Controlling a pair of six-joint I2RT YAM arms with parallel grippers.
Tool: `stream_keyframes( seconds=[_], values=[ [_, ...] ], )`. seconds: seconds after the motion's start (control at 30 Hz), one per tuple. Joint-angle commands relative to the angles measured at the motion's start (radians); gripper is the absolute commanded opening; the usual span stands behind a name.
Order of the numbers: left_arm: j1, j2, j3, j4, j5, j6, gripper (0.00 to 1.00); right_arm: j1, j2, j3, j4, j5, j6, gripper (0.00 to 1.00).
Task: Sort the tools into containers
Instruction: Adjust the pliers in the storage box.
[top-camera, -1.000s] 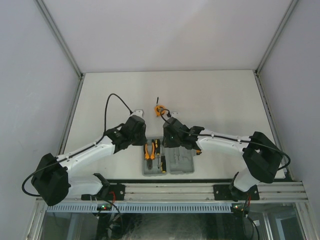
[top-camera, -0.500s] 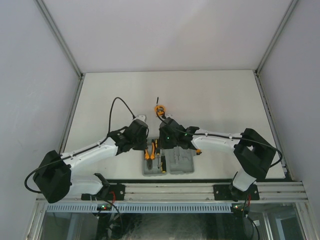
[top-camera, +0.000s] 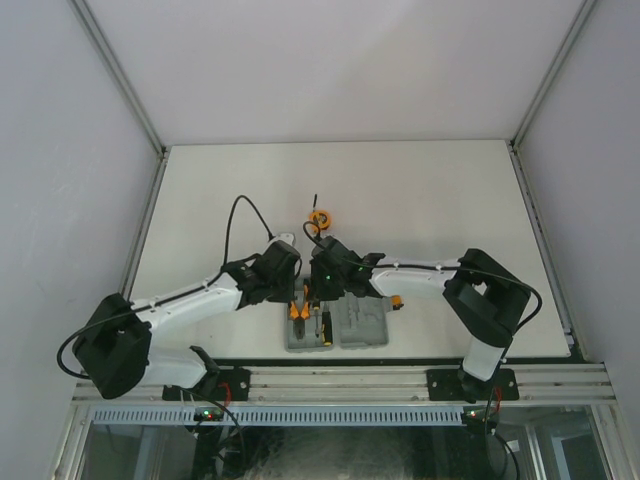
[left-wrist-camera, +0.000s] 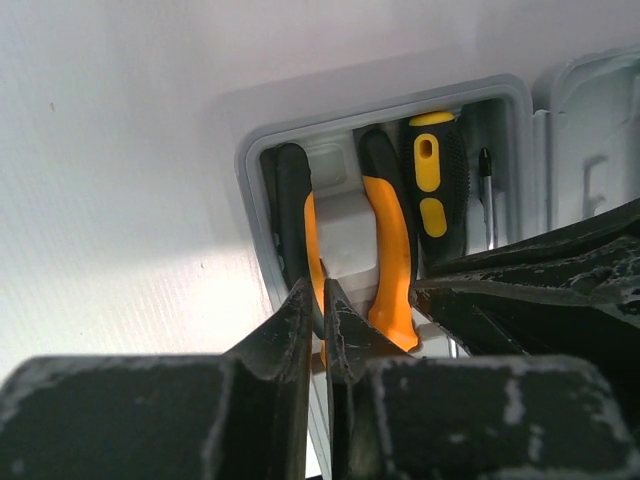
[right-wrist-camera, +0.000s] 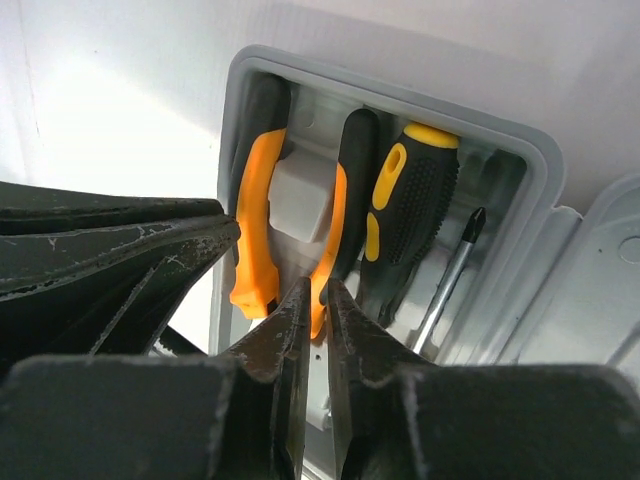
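The grey tool case (top-camera: 345, 335) lies open at the table's near edge. The orange-handled pliers (top-camera: 298, 303) rest in its left half beside a black-and-orange screwdriver (left-wrist-camera: 435, 190). My left gripper (left-wrist-camera: 317, 300) is shut on the pliers' left handle (left-wrist-camera: 292, 215), which runs in between its tips. My right gripper (right-wrist-camera: 318, 295) is shut on the other pliers handle (right-wrist-camera: 345, 190), next to the screwdriver (right-wrist-camera: 410, 215). From above, both grippers (top-camera: 292, 290) (top-camera: 313, 290) meet over the pliers and hide only the handle ends. The round orange tape measure (top-camera: 319, 219) lies behind the case.
A small orange-and-black piece (top-camera: 398, 302) lies on the table right of the case. A thin dark item (top-camera: 314, 200) sits just beyond the tape measure. The case lid (left-wrist-camera: 590, 130) lies flat to the right. The two wrists are almost touching.
Both arms have moved inward and down over the case's left half. Both pairs of jaws have narrowed onto the pliers' handles.
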Motion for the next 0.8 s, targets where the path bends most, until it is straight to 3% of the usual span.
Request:
stream_keyframes(
  seconds=[0.0, 0.77],
  values=[
    [-0.008, 0.017, 0.008, 0.015, -0.023, -0.018, 0.11, 0.003, 0.023, 0.051, 0.046, -0.014, 0.013, 0.09],
    [-0.020, 0.159, 0.045, -0.075, -0.061, -0.076, 0.06, 0.001, 0.075, 0.065, -0.030, 0.059, 0.012, 0.08]
  ],
)
